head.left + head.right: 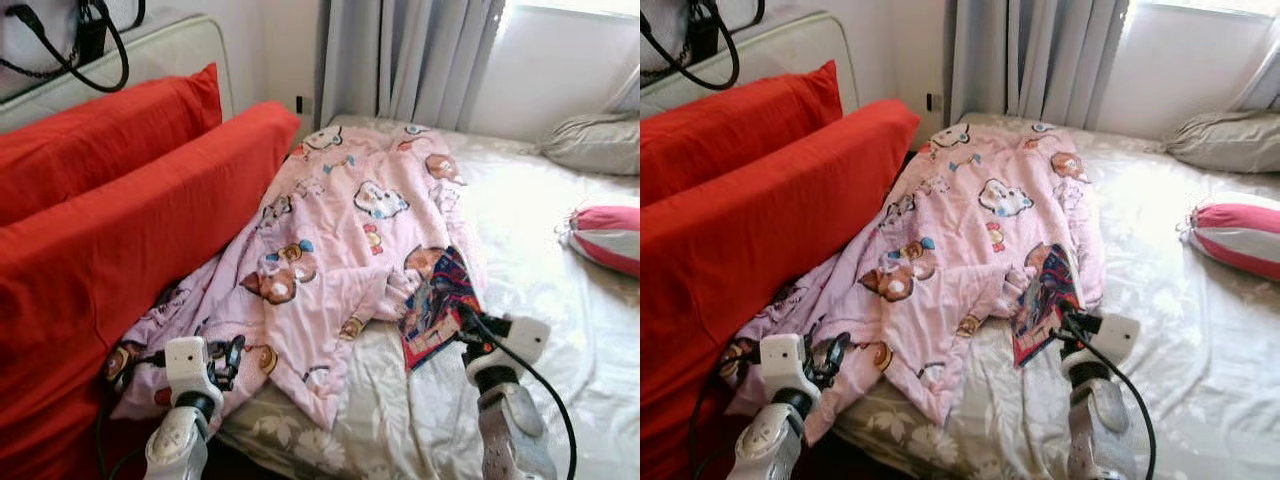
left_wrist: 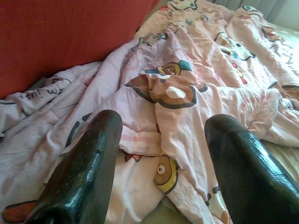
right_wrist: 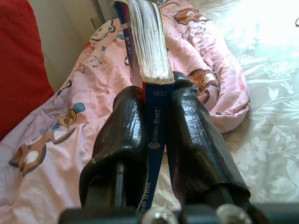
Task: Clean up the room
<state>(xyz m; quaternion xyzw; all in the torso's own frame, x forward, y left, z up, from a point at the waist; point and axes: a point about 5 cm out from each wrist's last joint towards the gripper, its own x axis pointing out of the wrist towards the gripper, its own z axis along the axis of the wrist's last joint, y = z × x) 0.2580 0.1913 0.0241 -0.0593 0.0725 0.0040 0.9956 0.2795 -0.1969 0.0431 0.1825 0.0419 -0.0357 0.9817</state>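
Fingers of the right gripper are clamped on a book, one on each cover near the blue spine, with the page edges showing beyond the fingertips. From the head camera, the book shows a multicoloured cover and stands tilted on edge, its far end held in the air over the right border of the pink cartoon-print quilt, above the bedsheet.

Left gripper: fingers spread wide, nothing between them. It sits low over the near-left part of the quilt; whether the fingertips touch the cloth cannot be told. In the head view the left gripper is at the quilt's lower-left corner, close to the red cushions.

Quilt: crumpled, lying diagonally across the bed from the near-left corner toward the curtains, printed with bears and other cartoon figures. Its left edge is bunched against the lower red cushion.

Two long red cushions lie along the robot's left side of the bed, the upper one behind the lower. A black bag strap hangs over the pale padded headboard behind them.

On the right side of the bed, well apart from the quilt, lie a pink and white striped pillow and, further back, a grey pillow. The sheet is pale with a floral pattern, brightly lit near the window.
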